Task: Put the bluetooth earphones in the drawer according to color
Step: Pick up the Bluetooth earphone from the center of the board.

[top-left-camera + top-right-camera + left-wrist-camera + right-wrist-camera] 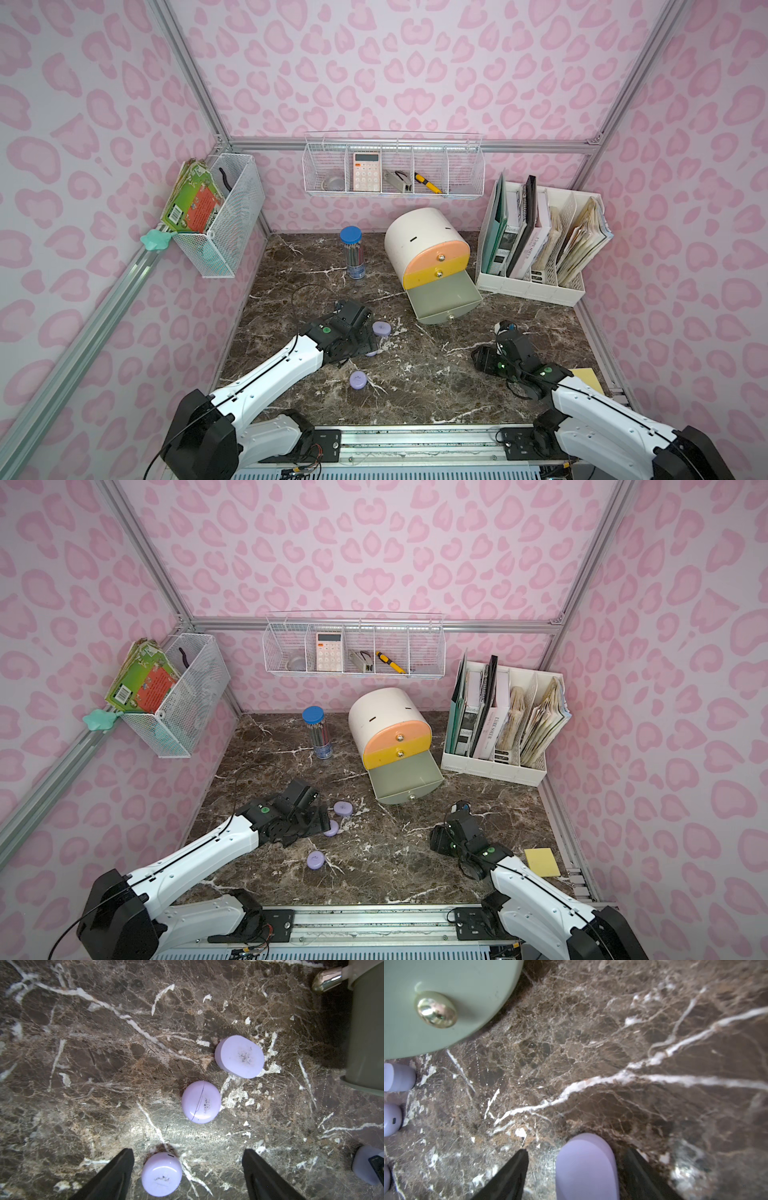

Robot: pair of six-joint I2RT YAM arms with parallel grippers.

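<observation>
1. Right gripper (578, 1151) sits low over the marble table (654, 1064), jaws apart around one lilac earphone case (586, 1167). We see a clear gap at one finger and cannot tell whether the other touches.
2. Left gripper (187, 1150) hovers above the table, jaws wide apart and gripping nothing. A second lilac case (161, 1174) shows between its fingers (112, 1176).
3. We count four lilac cases, all lying on the table: those two, a third case (201, 1102) just beyond the second, and a fourth case (239, 1056) nearest the drawers.
4. Past them stands one drawer cabinet (415, 241) with three drawers. The peach drawer (434, 254) and the yellow drawer (436, 275) are shut, and the grey-green drawer (446, 301) is pulled out.
</observation>
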